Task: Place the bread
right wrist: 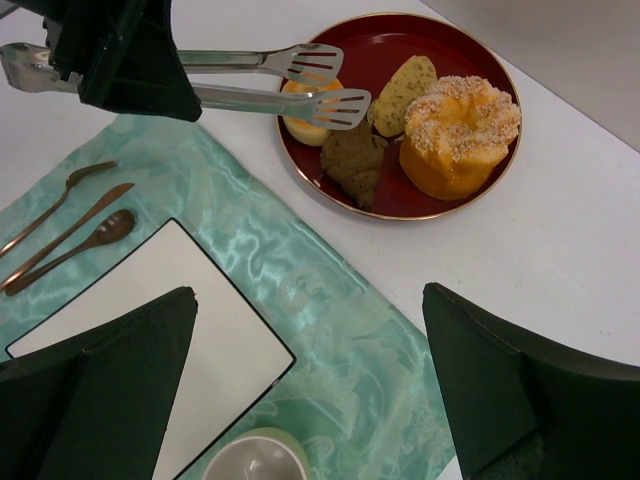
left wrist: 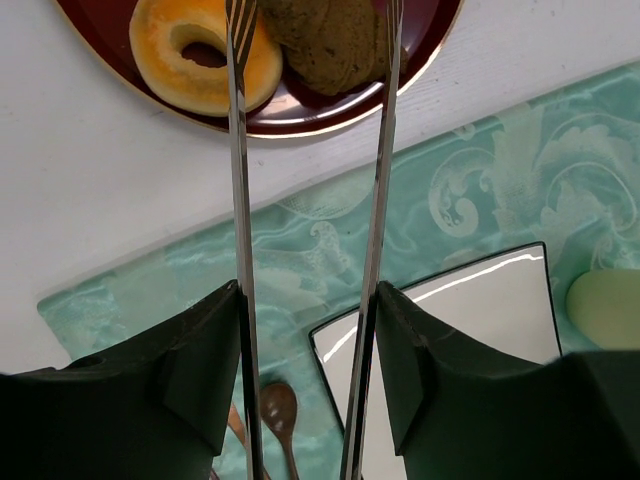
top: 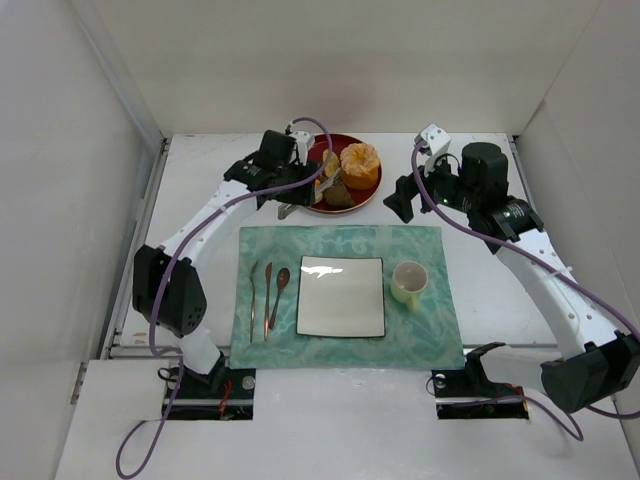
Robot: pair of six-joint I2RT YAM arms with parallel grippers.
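Beyond the mat's (left wrist: 480, 200) far edge, toward the table's back edge, I am clamping tongs (left wrist: 238, 200) in my left gripper (left wrist: 310, 300), their long blades pointing straight at the red plate (left wrist: 300, 115). The blades are standing apart, the left one lying over the bread (left wrist: 160, 70), the right over a brown slice (left wrist: 330, 40), so the ring is sitting ahead and slightly left, on the plate's left side. My right gripper (right wrist: 308, 300) is hanging open and empty, farther off. I am counting one bread, two slices, one large orange round (right wrist: 460, 130), one white plate (left wrist: 470, 320), one cup (top: 408, 283), three utensils (top: 268, 295).
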